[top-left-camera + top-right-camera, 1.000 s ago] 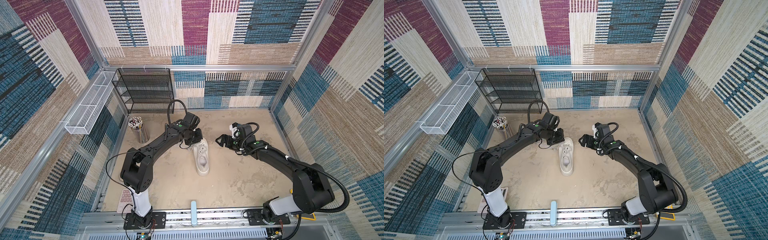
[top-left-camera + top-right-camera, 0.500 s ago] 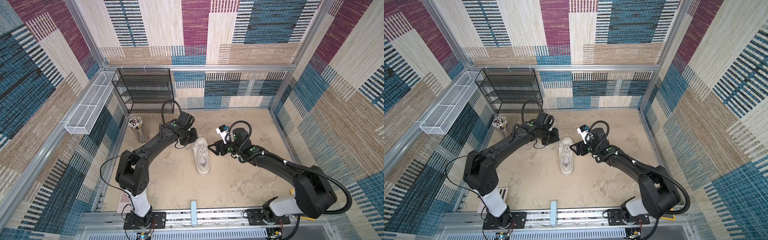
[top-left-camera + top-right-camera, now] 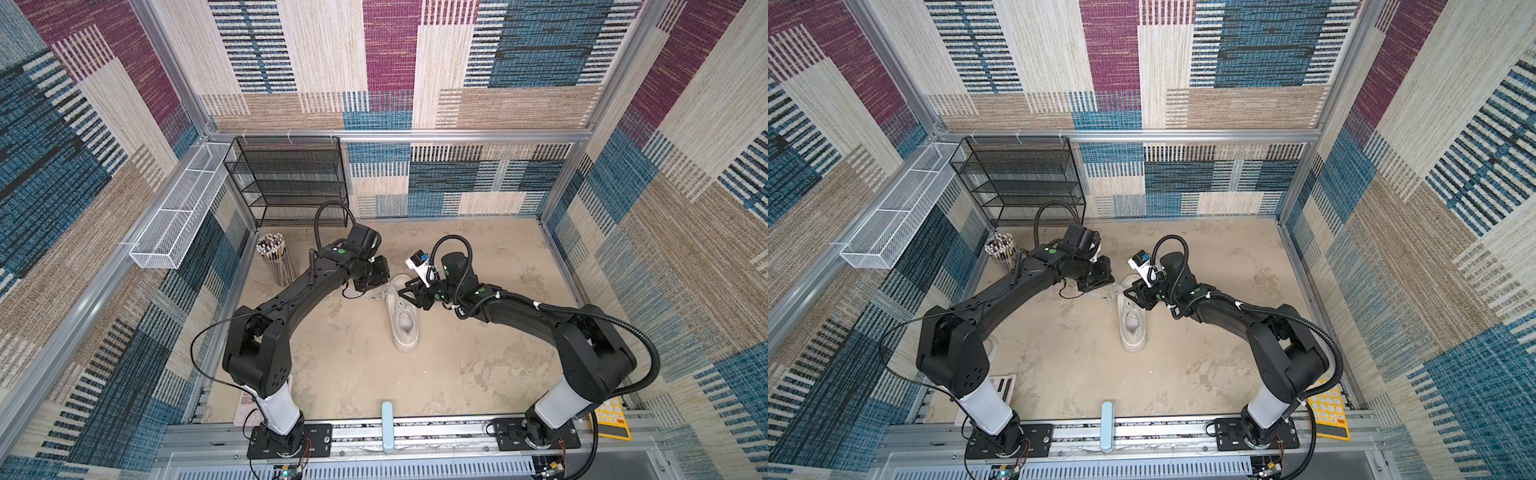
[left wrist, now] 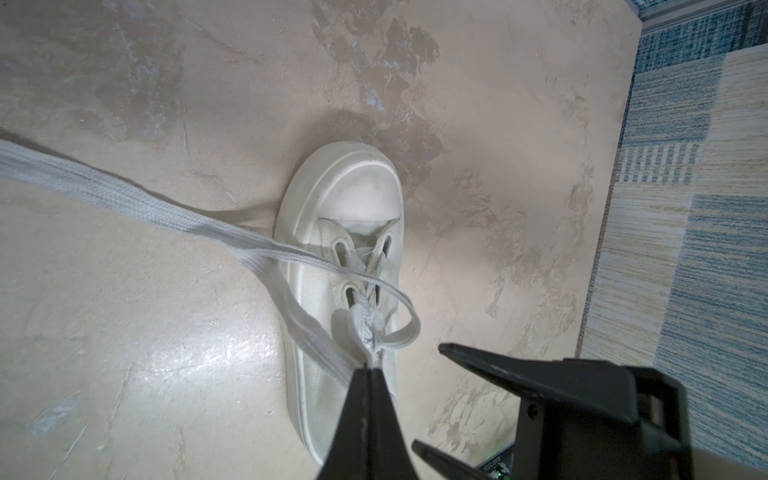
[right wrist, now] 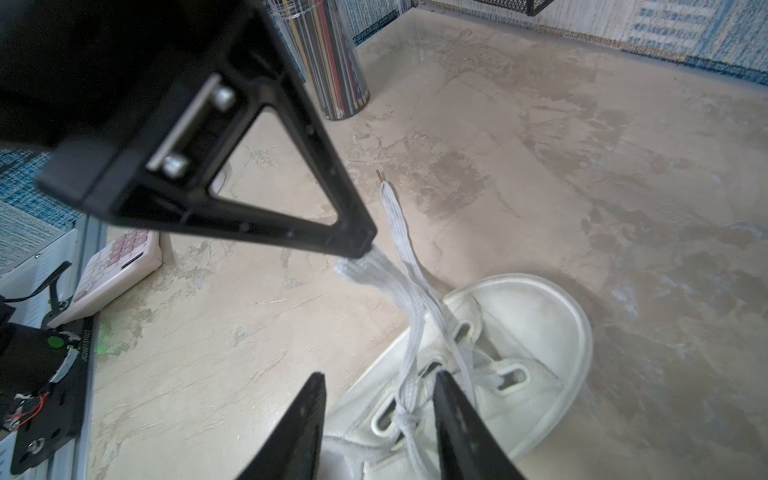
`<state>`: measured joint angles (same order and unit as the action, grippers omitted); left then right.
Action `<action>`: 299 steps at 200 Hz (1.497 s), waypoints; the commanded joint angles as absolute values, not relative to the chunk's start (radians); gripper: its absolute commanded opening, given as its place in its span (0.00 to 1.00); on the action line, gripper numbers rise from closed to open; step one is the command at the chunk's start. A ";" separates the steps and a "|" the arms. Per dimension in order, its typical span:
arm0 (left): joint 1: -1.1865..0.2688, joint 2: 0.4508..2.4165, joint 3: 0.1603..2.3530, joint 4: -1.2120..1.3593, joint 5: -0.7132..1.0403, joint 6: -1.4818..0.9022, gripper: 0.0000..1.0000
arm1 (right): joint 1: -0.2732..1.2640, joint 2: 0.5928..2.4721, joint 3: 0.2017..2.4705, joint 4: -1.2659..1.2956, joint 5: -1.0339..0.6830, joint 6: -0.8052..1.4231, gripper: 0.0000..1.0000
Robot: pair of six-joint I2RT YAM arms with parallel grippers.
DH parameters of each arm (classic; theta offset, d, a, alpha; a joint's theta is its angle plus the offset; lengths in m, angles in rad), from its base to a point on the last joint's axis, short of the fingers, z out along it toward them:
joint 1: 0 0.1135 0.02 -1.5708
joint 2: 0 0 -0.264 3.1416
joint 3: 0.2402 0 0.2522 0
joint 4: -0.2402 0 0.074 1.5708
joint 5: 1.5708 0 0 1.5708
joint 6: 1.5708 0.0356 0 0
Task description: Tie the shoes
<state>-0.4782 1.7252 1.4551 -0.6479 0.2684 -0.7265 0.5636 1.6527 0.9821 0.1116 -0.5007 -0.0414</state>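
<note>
White low-top sneaker [image 3: 404, 328] near the middle of a mottled beige, plaster-like tabletop [image 3: 478, 332], toe toward the back wall. Thick, smooth platform sole; rounded, glossy toe cap; matte canvas upper pierced by oval eyelets; greyish insole inside the opening. Flat, woven off-white laces [image 4: 124, 195], ribbed in texture, running off the shoe onto the tabletop, one dark tip lying clear in the right wrist view.

Left gripper [image 4: 370, 371] over the lacing, black wedge-shaped fingers pressed together, pinching a doubled fold of the laces just above a small knot. Right gripper [image 5: 379, 380] just beside it, tapered black fingers spread, straddling the crossed laces; contact with them impossible to tell.

Off to the left: clear cup [image 3: 277, 266] packed with coloured pencils; black wire-mesh rack [image 3: 291, 183] against the back wall; white mesh basket [image 3: 174, 224] fixed to the side rail. White calculator [image 5: 112, 266] with pink keys at the near left edge; yellow calculator [image 3: 611, 417] at the near right corner. Walls clad in woven, carpet-like panels of blue, maroon, cream and tan. Small pale lettering on a black plate [image 5: 85, 345] beside the white calculator, too blurred to read.
</note>
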 commanded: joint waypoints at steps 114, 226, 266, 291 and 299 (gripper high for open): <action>-0.469 1.695 1.439 -0.666 0.285 -0.706 0.00 | 0.586 1.840 1.141 0.099 -0.564 -0.133 0.41; -0.469 1.680 1.416 -0.651 0.287 -0.712 0.00 | 0.587 1.864 1.177 0.089 -0.594 -0.110 0.00; -0.469 1.687 1.411 -0.650 0.291 -0.713 0.00 | 0.586 1.819 1.121 0.121 -0.461 -0.030 0.00; -0.469 1.690 1.398 -0.641 0.301 -0.716 0.00 | 0.583 1.773 1.054 0.179 -0.375 0.047 0.00; -0.469 1.694 1.395 -0.635 0.309 -0.718 0.00 | 0.581 1.761 1.035 0.194 -0.360 0.071 0.00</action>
